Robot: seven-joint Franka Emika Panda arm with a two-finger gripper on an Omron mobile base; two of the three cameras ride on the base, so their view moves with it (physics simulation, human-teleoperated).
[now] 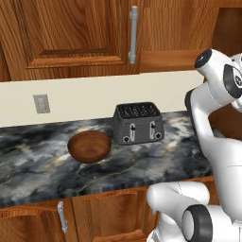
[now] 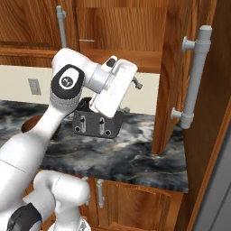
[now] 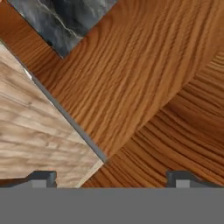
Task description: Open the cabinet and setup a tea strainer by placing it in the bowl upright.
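The cabinet (image 1: 71, 33) hangs above the counter with its left door shut. Its right door (image 2: 173, 67) stands swung out toward me, its long grey handle (image 2: 195, 76) on the outer face. A wooden shelf (image 2: 131, 56) shows inside. My gripper (image 2: 135, 82) is raised in front of the opening, close to the open door's inner face, above the toaster. In the hand view the gripper (image 3: 112, 179) is open, its fingertips (image 3: 41, 177) wide apart with nothing between them. The dark-brown bowl (image 1: 90, 145) sits on the counter left of the toaster. The tea strainer is hidden.
A grey toaster (image 1: 138, 123) stands on the dark marble counter (image 1: 156, 163) against the cream wall. A wall socket (image 1: 41, 103) is at the left. Lower cabinets with short handles (image 1: 61, 216) run beneath the counter. The open door juts out over the counter's right end.
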